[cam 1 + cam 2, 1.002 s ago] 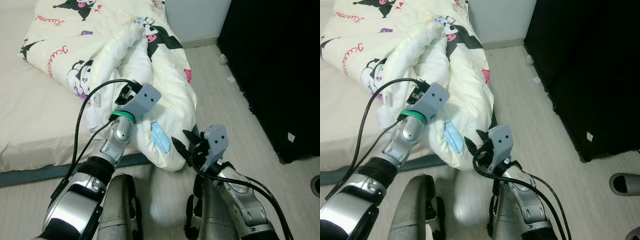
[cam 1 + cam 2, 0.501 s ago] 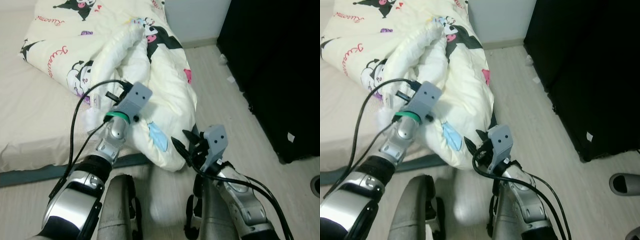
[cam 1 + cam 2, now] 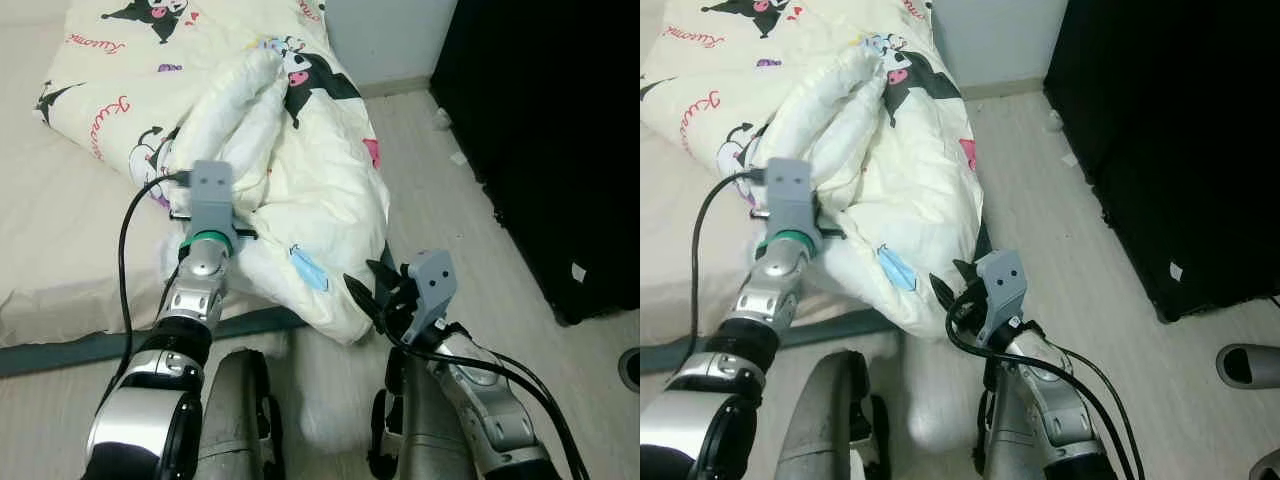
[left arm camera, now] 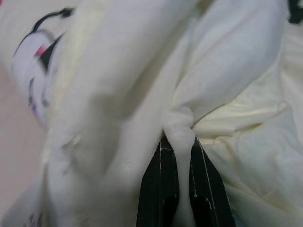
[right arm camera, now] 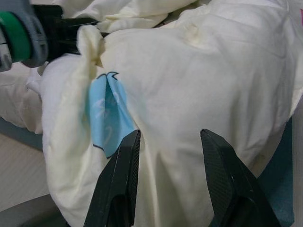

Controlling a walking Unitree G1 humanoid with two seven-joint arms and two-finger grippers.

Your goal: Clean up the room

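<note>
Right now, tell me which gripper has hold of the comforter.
The left gripper: its fingers pinch a fold of the comforter. The right gripper hangs open just short of it.

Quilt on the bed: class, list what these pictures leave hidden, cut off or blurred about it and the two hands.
- Left hand: in the left eye view its own grey wrist housing hides the fingers; the left wrist view shows them pinching a fold.
- Quilt: its far end is cut off by the top edge of both eye views.
- Left wrist view: the printed pattern is blurred.
- Right hand: open beside the quilt; contact cannot be told.
</note>
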